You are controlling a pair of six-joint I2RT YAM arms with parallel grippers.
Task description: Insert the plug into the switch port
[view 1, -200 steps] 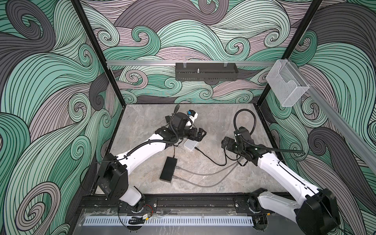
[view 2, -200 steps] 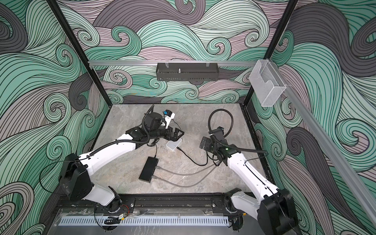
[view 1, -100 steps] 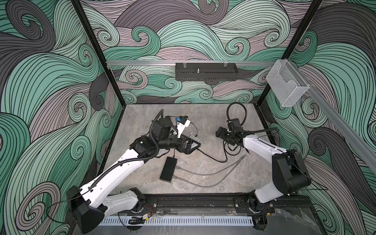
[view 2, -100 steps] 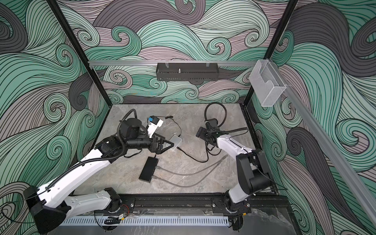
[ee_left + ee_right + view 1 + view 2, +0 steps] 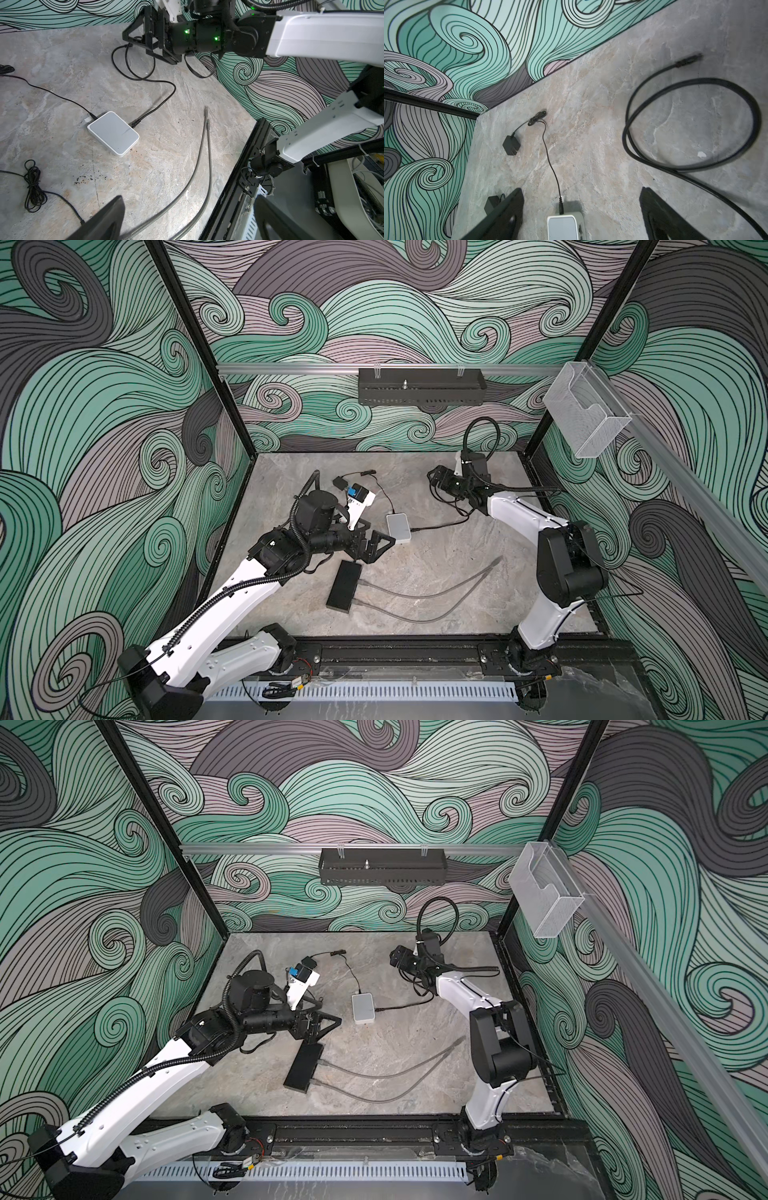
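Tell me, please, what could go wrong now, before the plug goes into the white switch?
The switch lies loose; the left gripper and right gripper, both open, hold nothing, so pushing a plug in may slide it. The black cable coils beside the right gripper and may snag a finger.

Walls (image 5: 374, 323): printed swirl-wave pattern in teal, grey and mauve on all three sides. Floor (image 5: 449, 539): grey marble-look slab. Black frame posts (image 5: 199, 344) at the back corners. Aluminium rail (image 5: 291, 369) across the back wall carries a black perforated tray (image 5: 419, 386). Silver-white mesh bin (image 5: 582, 410) on the right-side rail. Light is even.
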